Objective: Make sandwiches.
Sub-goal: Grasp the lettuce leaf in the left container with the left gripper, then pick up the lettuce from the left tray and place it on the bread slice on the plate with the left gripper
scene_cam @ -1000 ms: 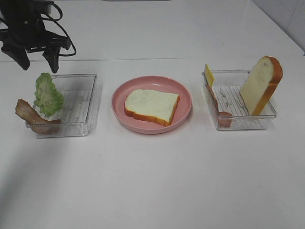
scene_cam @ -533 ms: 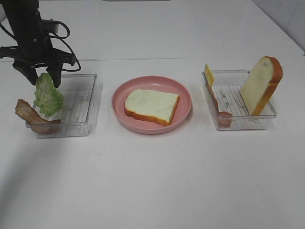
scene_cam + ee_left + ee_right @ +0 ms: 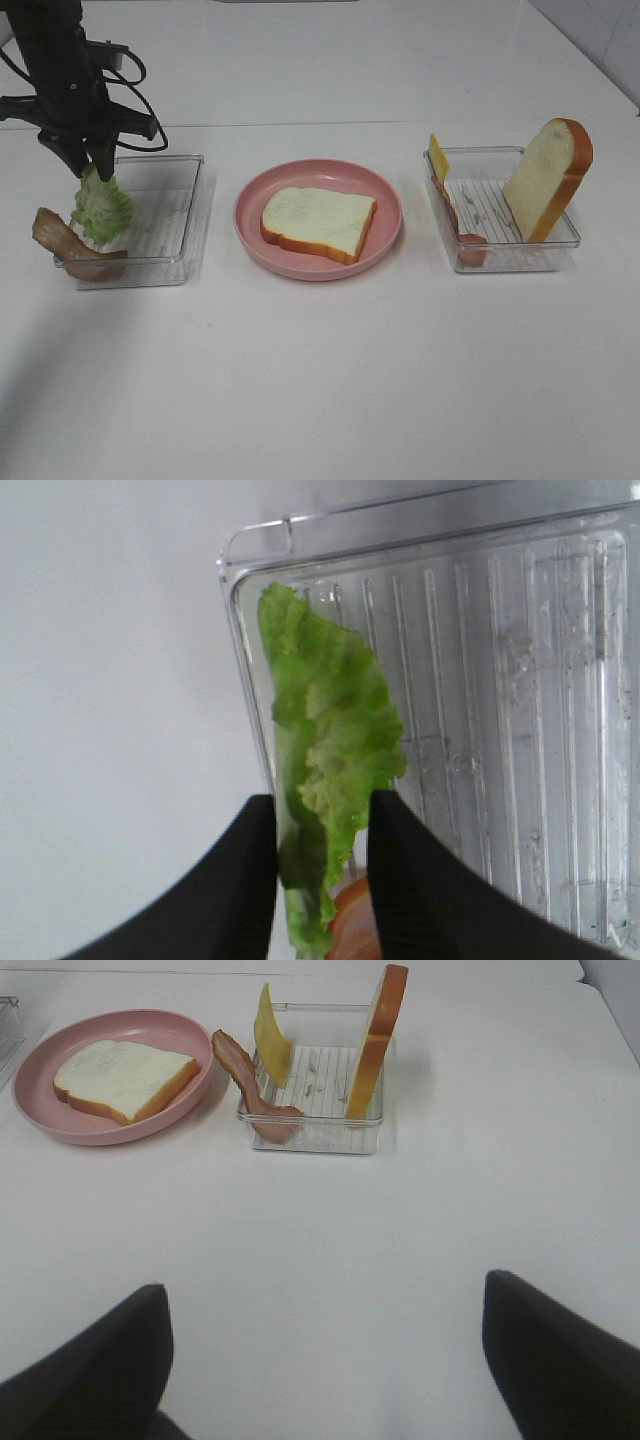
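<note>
No stacked sandwich shows. One white bread slice (image 3: pixel 318 222) lies on the pink plate (image 3: pixel 318 272). My left gripper (image 3: pixel 85 160) is shut on the top of a green lettuce leaf (image 3: pixel 100 205) that stands at the left edge of the left clear tray (image 3: pixel 165 215). In the left wrist view the black fingers (image 3: pixel 245 880) pinch the lettuce (image 3: pixel 325 730). A bacon strip (image 3: pixel 70 245) leans on that tray's front left corner. My right gripper (image 3: pixel 325 1360) is open and empty above bare table, out of the exterior view.
The right clear tray (image 3: pixel 500 258) holds an upright bread slice (image 3: pixel 547 180), a yellow cheese slice (image 3: pixel 438 158) and a bacon strip (image 3: pixel 470 245). The right wrist view shows that tray (image 3: pixel 320 1138), the plate (image 3: pixel 110 1132) and bread (image 3: pixel 122 1078).
My left gripper has come down onto the lettuce and its fingers have closed on the leaf's top. The leaf is pinched narrower. Nothing else has moved.
</note>
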### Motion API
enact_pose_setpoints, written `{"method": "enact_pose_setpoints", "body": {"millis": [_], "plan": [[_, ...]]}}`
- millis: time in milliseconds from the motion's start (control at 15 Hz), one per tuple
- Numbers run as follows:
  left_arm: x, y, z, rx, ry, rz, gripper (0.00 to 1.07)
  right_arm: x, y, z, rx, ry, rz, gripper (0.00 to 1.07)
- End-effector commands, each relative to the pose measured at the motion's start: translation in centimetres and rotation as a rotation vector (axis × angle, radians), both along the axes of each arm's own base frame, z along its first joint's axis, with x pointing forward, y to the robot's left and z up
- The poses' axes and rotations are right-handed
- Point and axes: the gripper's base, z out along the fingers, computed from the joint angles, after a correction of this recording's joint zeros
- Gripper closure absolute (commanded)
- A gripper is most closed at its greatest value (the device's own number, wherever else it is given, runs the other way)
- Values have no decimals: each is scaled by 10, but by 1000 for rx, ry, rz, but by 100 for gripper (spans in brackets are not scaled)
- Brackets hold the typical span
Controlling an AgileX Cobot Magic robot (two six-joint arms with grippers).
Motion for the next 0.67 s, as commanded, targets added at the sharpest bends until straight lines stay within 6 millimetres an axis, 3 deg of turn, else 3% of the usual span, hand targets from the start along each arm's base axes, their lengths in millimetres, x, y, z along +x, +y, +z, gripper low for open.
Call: {"method": "enact_pose_setpoints", "body": {"millis": [67,133,400,667], "plan": [[0,0,-5,7,8,-6,98,0,0,0,-3,-13,-2,27],[0,0,-5,8,10,-8,106,0,0,0,-3,-13,-2,27],[-1,-1,-1,5,14,-6,107,0,0,0,-3,-13,-2,27],[-1,-13,50,-149,-107,-40,107,0,0,0,-3,-13,-2,27]]}}
